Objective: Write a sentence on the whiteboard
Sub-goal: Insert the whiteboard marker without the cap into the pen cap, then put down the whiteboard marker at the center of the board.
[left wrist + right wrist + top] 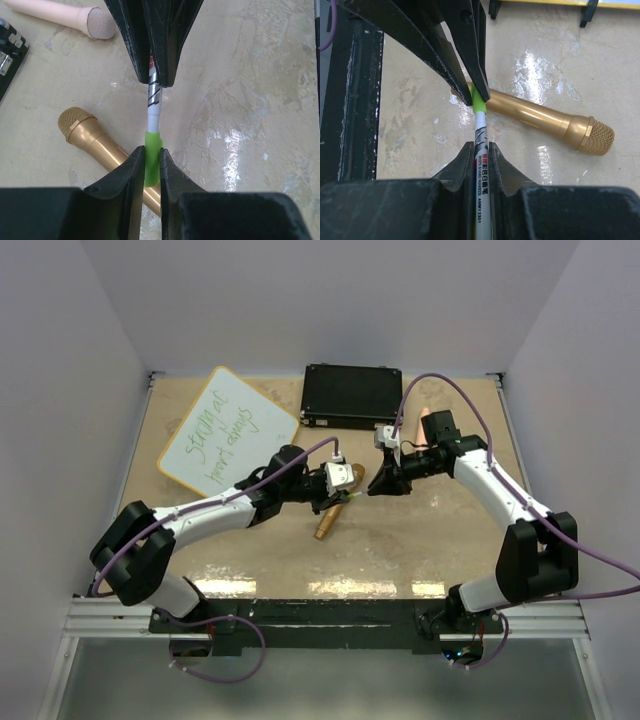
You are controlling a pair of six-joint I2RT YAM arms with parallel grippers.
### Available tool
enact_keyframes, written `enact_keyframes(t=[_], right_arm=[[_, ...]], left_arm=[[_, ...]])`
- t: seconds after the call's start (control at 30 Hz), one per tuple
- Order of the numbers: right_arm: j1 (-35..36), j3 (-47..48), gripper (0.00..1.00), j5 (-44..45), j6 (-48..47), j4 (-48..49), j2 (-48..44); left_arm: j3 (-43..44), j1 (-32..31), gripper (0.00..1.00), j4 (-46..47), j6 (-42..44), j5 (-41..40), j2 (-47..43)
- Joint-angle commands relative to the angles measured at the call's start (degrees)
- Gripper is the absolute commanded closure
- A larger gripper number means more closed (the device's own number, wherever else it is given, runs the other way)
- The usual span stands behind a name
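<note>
1. Whiteboard [268, 423] lies flat at the far left of the table, turned on a diagonal, well apart from both grippers. The sentence [222, 438] is on it, green, two lines. Writing looks done.
2. Marker [154, 100] is held in the air mid-table, above the gold microphone [330, 520], not near the board.
3. Right gripper [481, 147]: jaws narrow, clamped on the marker's white barrel.
4. Left gripper [151, 150]: jaws narrow, pinching the green cap [152, 145] on the tip end.
5. Key relation: the two grippers face each other nose to nose. Barrel and cap share one long axis, running straight from one pair of jaws into the other.
6. Cannot tell whether the cap is fully seated. Any push or pull must stay along that axis.
7. The left arm is the nearer one to the board.
</note>
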Motion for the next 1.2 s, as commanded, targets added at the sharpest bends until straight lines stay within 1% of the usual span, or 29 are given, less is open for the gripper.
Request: enact_keyframes(t=[0.0, 0.07, 0.17, 0.2, 0.27, 0.3, 0.4, 0.6, 0.77, 0.83, 0.97, 1.0, 1.07, 1.1, 1.13, 1.17], right_arm=[[0.52, -0.34, 1.0, -0.92, 0.34, -1.42, 0.89], [0.7, -0.34, 1.0, -1.27, 0.42, -1.42, 1.15], [0.78, -0.42, 1.0, -1.89, 0.34, -1.34, 1.59], [0.79, -0.42, 1.0, -2.06, 0.42, -1.42, 1.77], [0.79, -0.34, 1.0, -2.68, 0.42, -1.42, 2.3], [0.7, -0.25, 1.0, -2.94, 0.51, -1.51, 2.82], [0.7, -0.07, 1.0, -3.64, -0.1, -2.04, 3.79], [1.14, 0.02, 1.0, -4.35, -0.9, -3.09, 5.02], [1.49, -0.07, 1.0, -4.35, -0.28, -2.66, 5.55], [1.4, -0.16, 1.0, -3.04, 1.2, -1.34, 5.38], [1.05, -1.39, 1.0, -1.1, 4.29, 2.0, 3.71], [1.05, -1.39, 1.0, -1.01, 4.29, 2.09, 3.44], [0.87, -1.22, 1.0, -1.1, 3.94, 1.74, 3.35], [0.87, -1.22, 1.0, -1.1, 3.76, 1.48, 3.27], [0.79, -1.13, 1.0, -1.18, 3.33, 1.22, 3.18], [0.79, -0.95, 1.0, -1.27, 3.06, 1.04, 3.09]], left_arm=[[4.95, -0.2, 1.0, 3.54, 0.96, 4.02, 0.48], [6.09, -0.38, 1.0, 5.38, -0.18, 4.55, 1.54], [5.92, -0.38, 1.0, 10.91, -3.17, 4.56, 1.89], [5.66, -0.46, 1.0, 14.4, -4.13, 4.73, 1.89], [4.26, -0.38, 1.0, 18.37, -7.12, 5.0, 1.72], [3.64, -0.46, 1.0, 22.75, -8.17, 5.34, 1.63], [1.7, -0.38, 1.0, 29.71, -11.96, 6.49, 1.89], [4.33, -1.69, 1.0, 32.89, -12.93, 7.02, 3.38], [9.96, -2.92, 1.0, 32.02, -12.41, 7.02, 5.32], [11.54, -3.01, 1.0, 30.79, -11.79, 7.19, 5.85], [10.93, -2.93, 1.0, 26.14, -8.46, 5.44, 3.31], [10.5, -2.84, 1.0, 22.82, -7.4, 3.96, 1.56], [8.65, -2.05, 1.0, 19.38, -5.11, 2.63, -0.56], [6.73, -1.53, 0.96, 16.75, -4.67, 1.32, -3.09], [5.41, -0.3, 0.83, 15.51, -4.58, 0.7, -4.51], [4.18, 0.49, 0.76, 14.28, -4.67, 0.17, -6.0]])
